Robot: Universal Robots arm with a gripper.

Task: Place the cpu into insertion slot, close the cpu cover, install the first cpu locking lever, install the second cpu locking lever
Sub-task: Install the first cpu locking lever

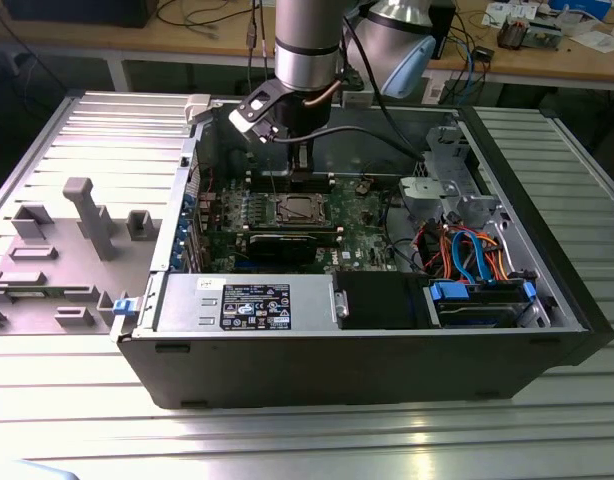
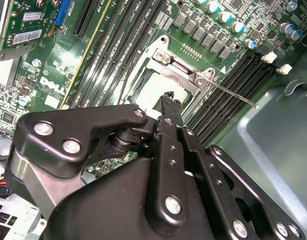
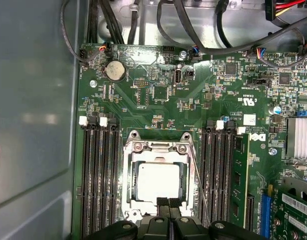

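A ribbed metal table carries the open computer case, and I hang over its motherboard. My gripper has its two fingers pressed narrowly together, tips at the near edge of the cpu cover; I cannot tell whether they touch it. The cpu cover lies flat over the insertion slot, near the middle of the motherboard. The cpu rests inside, its silver top showing through the window. Just beside the cover, a thin wire locking lever slants out over the black memory slots that flank the insertion slot on both sides. Farther off, a round coin battery sits near the motherboard's edge. Black cables run along the case wall beyond.
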